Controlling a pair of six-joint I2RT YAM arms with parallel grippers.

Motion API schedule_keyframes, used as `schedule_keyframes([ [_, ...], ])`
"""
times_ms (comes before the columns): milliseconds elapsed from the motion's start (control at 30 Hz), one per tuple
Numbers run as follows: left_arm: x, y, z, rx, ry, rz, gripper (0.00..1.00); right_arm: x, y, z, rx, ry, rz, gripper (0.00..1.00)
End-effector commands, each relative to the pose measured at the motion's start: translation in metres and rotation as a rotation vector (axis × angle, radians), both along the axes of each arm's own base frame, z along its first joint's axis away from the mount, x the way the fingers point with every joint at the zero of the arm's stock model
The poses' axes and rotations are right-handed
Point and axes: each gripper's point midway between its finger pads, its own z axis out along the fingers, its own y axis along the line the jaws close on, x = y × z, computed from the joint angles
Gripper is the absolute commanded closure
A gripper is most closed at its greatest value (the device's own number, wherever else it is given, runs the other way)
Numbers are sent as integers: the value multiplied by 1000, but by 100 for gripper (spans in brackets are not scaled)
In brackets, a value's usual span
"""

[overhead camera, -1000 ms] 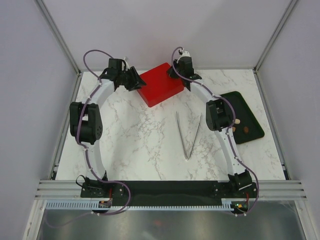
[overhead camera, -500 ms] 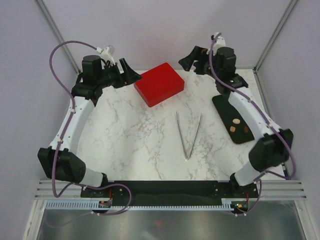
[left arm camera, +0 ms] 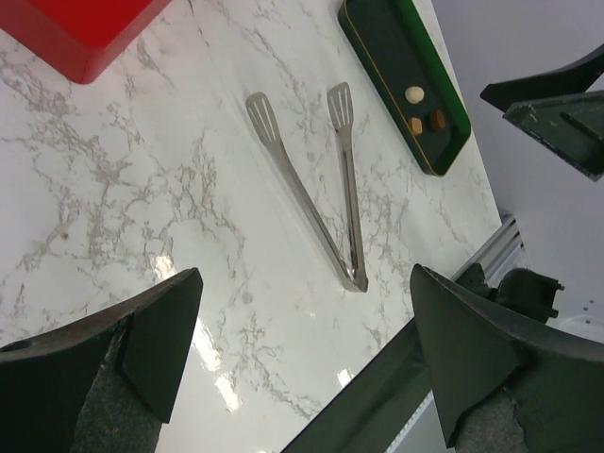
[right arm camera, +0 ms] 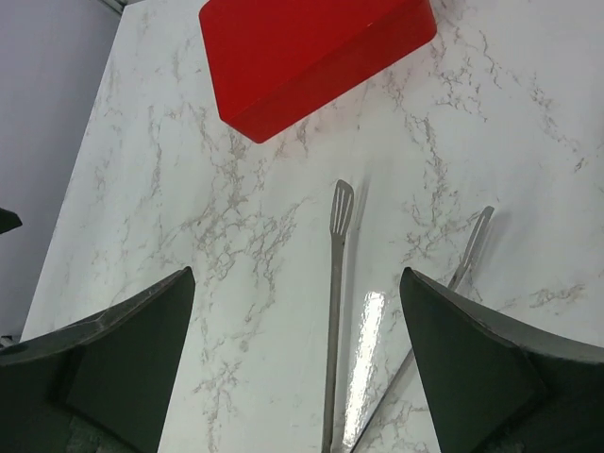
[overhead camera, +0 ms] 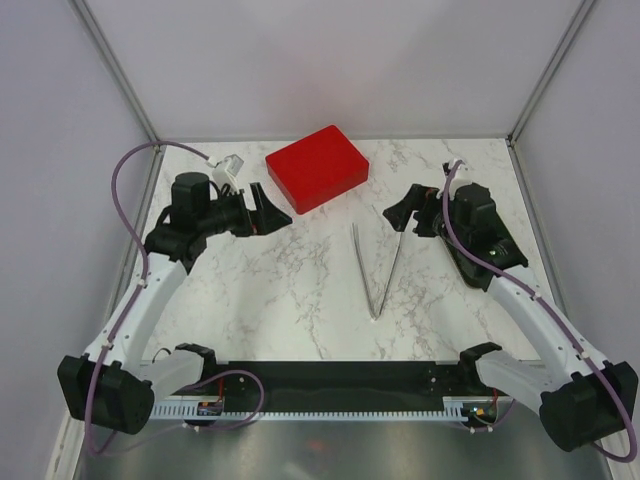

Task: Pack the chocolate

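My left end effector hangs over the left side of the white marble bench. Its two fingers are wide apart and nothing is between them. My right end effector hangs over the right side. Its fingers are wide apart too and hold nothing.

The chocolate is three tiny pieces, one pale, one tan and one dark brown. They lie close together in a dark green tray at the upper right of my left wrist view. In the top view my right arm covers most of that tray, so I cannot see the chocolate there.

The metal tongs lie flat in the middle of the bench, open like a V. The red box sits at the top middle, apart from the tongs.
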Motion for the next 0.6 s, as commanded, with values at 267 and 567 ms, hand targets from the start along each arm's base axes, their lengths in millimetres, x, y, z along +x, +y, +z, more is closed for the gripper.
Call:
schedule_keyframes([
  [267, -29, 8, 3, 40, -180, -12, 0, -2, -10, 8, -34, -67, -26, 2],
  [567, -28, 8, 5, 49, -191, -6, 0, -5, -19, 29, -61, -151, -46, 2],
])
